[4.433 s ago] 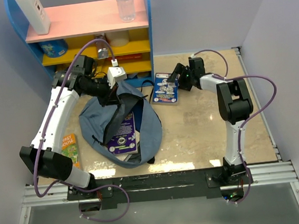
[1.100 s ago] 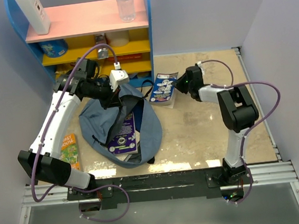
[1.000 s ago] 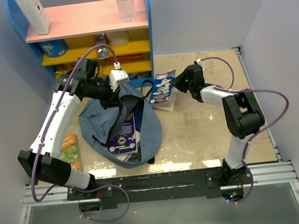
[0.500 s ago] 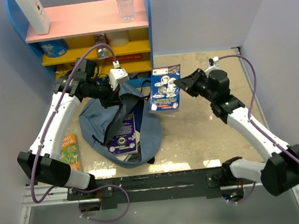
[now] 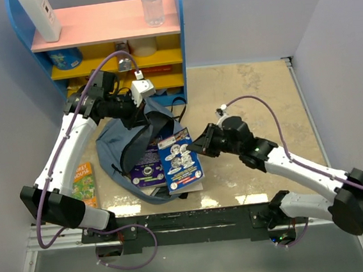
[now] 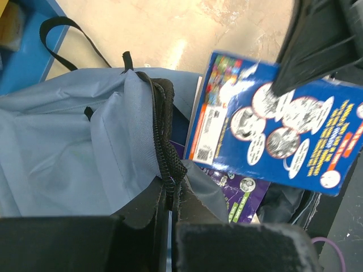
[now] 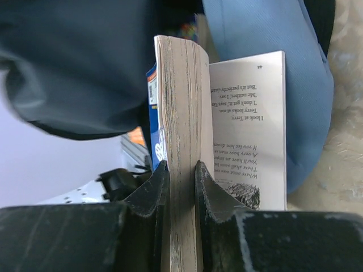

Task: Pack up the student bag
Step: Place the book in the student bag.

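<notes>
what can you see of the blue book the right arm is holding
The blue book is a thick paperback, glossy cover with white cartoon circles, yellow lettering and a barcode. The right tool is shut on its page edge; one page splays loose. It hangs tilted over the open student bag, above a purple book inside.

The student bag (image 5: 114, 154) is a large, soft, slate-blue fabric backpack with a black zipper and black straps. It lies slumped and rounded on the left half of the counter (image 5: 255, 97). The main zipper is undone, and the mouth gapes upward, showing a dark lining. The far edge of the mouth is raised, with its zipper tape pinched in the closed left pincer (image 5: 142, 114). A purple book (image 5: 147, 168) lies inside. In the top view a blue book (image 5: 179, 160) overlaps the near right rim of the mouth.
</notes>
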`<action>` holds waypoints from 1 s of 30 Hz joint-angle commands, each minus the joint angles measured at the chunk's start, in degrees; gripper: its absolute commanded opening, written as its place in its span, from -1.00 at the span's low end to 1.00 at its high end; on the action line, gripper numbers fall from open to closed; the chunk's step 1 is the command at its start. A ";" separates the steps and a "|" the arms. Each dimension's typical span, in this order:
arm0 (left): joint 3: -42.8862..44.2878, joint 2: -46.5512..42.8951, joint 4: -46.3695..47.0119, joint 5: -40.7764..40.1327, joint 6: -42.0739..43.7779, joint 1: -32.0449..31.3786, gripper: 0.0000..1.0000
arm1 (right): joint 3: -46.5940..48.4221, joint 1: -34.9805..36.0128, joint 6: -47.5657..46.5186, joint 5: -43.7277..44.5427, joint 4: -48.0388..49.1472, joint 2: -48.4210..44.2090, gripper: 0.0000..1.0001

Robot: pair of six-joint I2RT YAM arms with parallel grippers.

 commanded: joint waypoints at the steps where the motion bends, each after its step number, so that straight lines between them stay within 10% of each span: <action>1: 3.37 -4.62 3.10 2.63 -1.81 -0.45 -1.00 | 6.18 3.63 2.59 2.94 7.18 5.28 -1.00; 17: 3.28 -5.07 2.30 3.15 -3.22 -3.18 -1.00 | 22.18 14.08 -0.22 21.23 18.51 29.71 -1.00; 30: 0.03 -5.68 4.50 2.36 -3.31 -3.26 -1.00 | 17.01 17.43 -12.23 24.39 12.45 25.08 0.98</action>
